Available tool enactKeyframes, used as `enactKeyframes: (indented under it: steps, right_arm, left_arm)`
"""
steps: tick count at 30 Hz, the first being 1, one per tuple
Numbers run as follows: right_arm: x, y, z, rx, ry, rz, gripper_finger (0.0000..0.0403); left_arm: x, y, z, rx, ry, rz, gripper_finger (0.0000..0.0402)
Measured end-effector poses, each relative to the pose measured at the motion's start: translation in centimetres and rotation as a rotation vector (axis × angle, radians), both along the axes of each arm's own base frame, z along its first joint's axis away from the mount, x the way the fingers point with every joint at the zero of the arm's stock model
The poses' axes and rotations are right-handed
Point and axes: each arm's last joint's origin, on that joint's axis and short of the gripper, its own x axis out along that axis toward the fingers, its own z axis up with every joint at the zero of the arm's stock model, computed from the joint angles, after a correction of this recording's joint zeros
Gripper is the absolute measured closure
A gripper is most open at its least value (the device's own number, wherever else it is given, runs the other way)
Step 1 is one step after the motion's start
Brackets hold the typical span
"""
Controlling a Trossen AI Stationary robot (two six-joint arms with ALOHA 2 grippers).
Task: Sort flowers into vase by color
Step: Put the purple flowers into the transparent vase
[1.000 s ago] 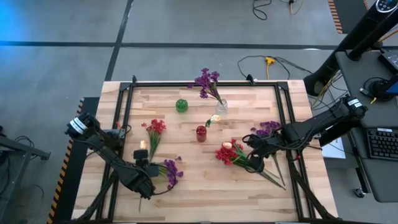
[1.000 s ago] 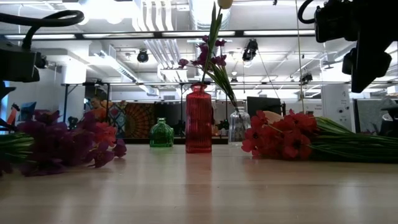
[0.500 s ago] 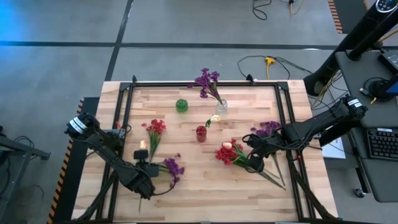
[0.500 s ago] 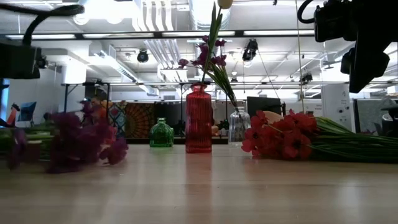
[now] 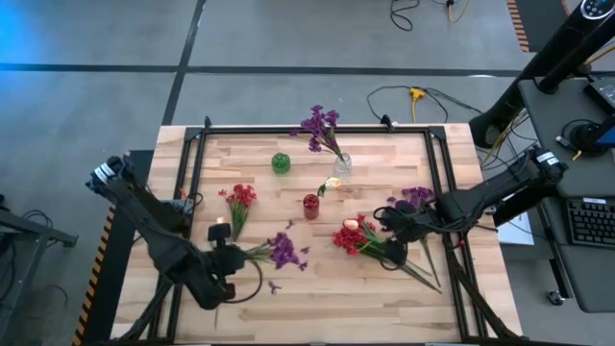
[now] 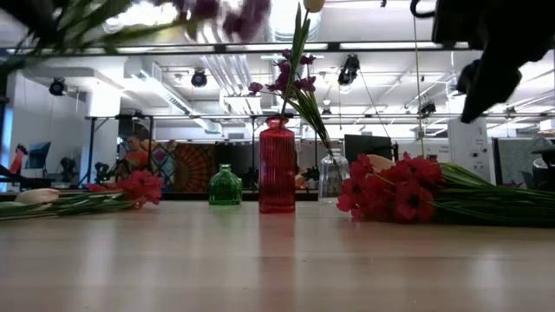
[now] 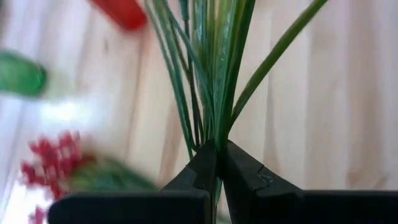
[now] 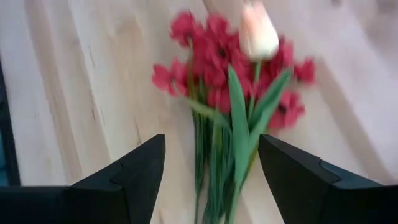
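My left gripper (image 5: 240, 257) is shut on a purple flower sprig (image 5: 282, 251) near the table's front left. The sprig is up in the air; in the low view it shows at the top (image 6: 217, 10). My right gripper (image 8: 211, 168) hovers open above a bundle of red flowers (image 8: 227, 68) with a cream tulip (image 8: 258, 34), which lie flat on the table's right (image 5: 357, 238). A green vase (image 5: 280, 162), a red vase (image 5: 310, 206) with a cream flower and a clear vase (image 5: 341, 164) with purple flowers (image 5: 320, 125) stand mid-table. My left gripper pinches the sprig's bunch of thin green stems (image 7: 214, 140) between its two fingers, near the stems' lower end. The fingers slant down from the table's left. The sprig is lifted clear of the table, its leaves and blossoms reaching away past the fingertips.
Red flowers (image 5: 238, 199) with a cream bud (image 5: 220, 223) lie on the table's left. More purple flowers (image 5: 415, 198) lie beside my right arm. Black frame rails (image 5: 197, 168) run along the table's edges. Bare wood lies along the near edge (image 5: 327, 308).
My left gripper has shut on the purple sprig's stems and then risen, tipping less steeply. The sprig, which lay on the table, is now lifted clear, and its blossoms have swung toward the table's right. My right gripper has stayed in place, open.
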Motion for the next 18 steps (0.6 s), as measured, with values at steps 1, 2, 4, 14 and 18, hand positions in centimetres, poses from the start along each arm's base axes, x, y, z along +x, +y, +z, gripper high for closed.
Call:
enactKeyframes:
  steps: [1,2,4,14,18]
  right_arm:
    - [0.1,0.2,0.1,-0.025,-0.026,0.013,0.0154]
    - [0.1,0.5,0.2,-0.045,-0.052,0.023,0.0154]
    - [0.2,1.1,0.5,-0.096,-0.116,0.053,0.0154]
    - [2.3,5.6,1.1,-0.296,-0.554,0.163,0.0154]
    - [4.6,7.3,1.0,-0.365,-0.71,0.221,0.0154]
  left_arm:
    - [-0.1,-0.1,0.7,-0.003,-0.047,-0.013,0.0401]
    - [-0.3,-0.2,1.4,-0.006,-0.093,-0.028,0.0401]
    - [-0.4,-0.5,2.4,-0.012,-0.185,-0.067,0.0401]
    - [0.9,-3.4,3.9,0.03,-0.544,-0.279,0.0401]
    - [2.0,-4.3,3.3,0.105,-0.605,-0.309,0.0401]
